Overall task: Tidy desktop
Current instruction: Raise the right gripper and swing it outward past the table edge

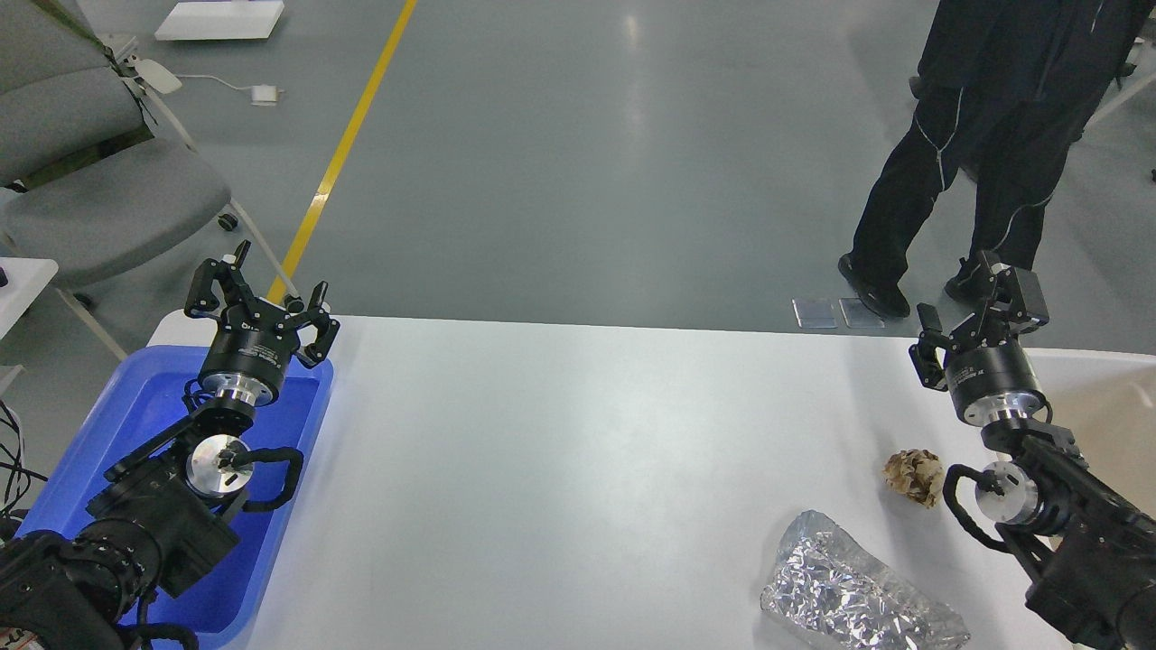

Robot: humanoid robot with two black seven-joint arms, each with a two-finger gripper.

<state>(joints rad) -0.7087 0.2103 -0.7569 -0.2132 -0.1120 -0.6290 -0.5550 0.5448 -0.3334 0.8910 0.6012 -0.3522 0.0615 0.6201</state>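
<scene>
Crumpled silver foil (858,591) lies closest to me, at the near right of the desktop (578,451), its far end pointing toward the middle of the table. Just beyond it, apart from it, sits a small brownish crumpled wad (915,477), close beside my right forearm. That white desktop spreads across the whole width before me, its far edge meeting the grey floor.

On my left, a blue tray (108,424) rests on the near left corner of the table, and my left arm rises over it. My left gripper (264,302) hangs above the tray's far edge with its fingers spread wide and nothing between them. My right gripper (980,298) stands over the far right edge of the table; its fingers look parted and I see nothing in them.

Small white lettering circles each wrist housing, too fine for me to read.

Beyond the table, a yellow line (348,144) runs along the floor, grey chairs (81,171) stand at far left, and a person in dark clothes (984,135) stands at far right.
</scene>
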